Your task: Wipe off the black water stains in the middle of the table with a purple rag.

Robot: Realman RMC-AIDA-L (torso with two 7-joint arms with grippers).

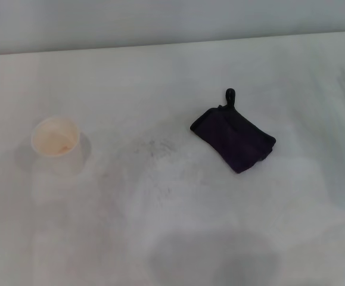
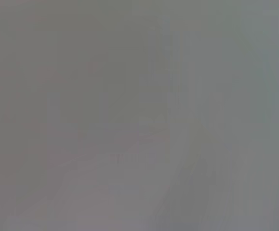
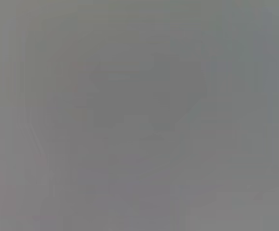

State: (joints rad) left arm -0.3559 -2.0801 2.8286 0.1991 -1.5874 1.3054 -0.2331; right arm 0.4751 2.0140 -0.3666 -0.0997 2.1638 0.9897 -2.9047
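White table (image 1: 178, 238): a broad soft shadow on its near edge, centre. Farther in, mid-table, only faint grey speckled smudges (image 1: 154, 148); no distinct round black stain can be made out here. Left of the smudges, well apart, a pale translucent cup (image 1: 55, 138) stands upright, open mouth up. Right of the smudges, the purple rag (image 1: 234, 138) lies folded flat, set askew, its small dark loop (image 1: 229, 95) at the far corner. Neither gripper shows in the head view; both wrist views are featureless grey, so finger state cannot be told.
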